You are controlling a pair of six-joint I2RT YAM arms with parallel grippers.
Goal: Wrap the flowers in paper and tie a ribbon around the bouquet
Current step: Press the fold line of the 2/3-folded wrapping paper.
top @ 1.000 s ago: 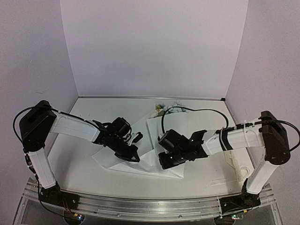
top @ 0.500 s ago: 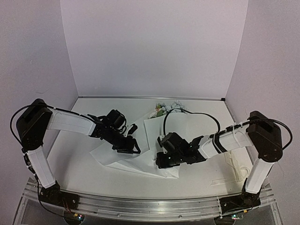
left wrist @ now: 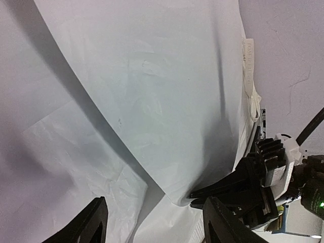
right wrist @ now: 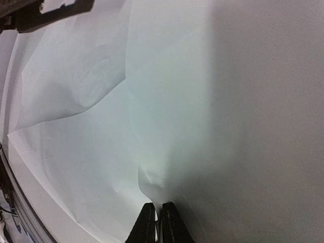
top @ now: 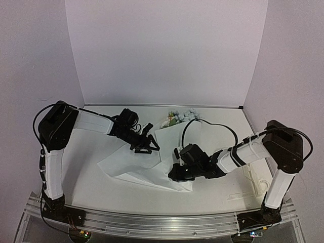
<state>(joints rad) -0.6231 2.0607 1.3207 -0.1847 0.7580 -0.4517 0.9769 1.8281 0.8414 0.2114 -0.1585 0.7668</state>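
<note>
The worktop (top: pixel 83 174) carries the paper (top: pixel 132 166), spread beneath both hands with one flap folded over, I judge to start the cone. The flowers (top: pixel 178 117) poke out well beyond my right hand (right wrist: pixel 156 212), which is pinched tight on a fold, likely anchoring it. My left hand (top: pixel 147 146) hovers above the sheet, spread wide and empty.

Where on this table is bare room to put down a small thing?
Bare table lies near left, between the paper and the left arm's base, and at the far right behind the right arm. The middle is crowded: left claw, right claw, paper, flowers behind.
</note>
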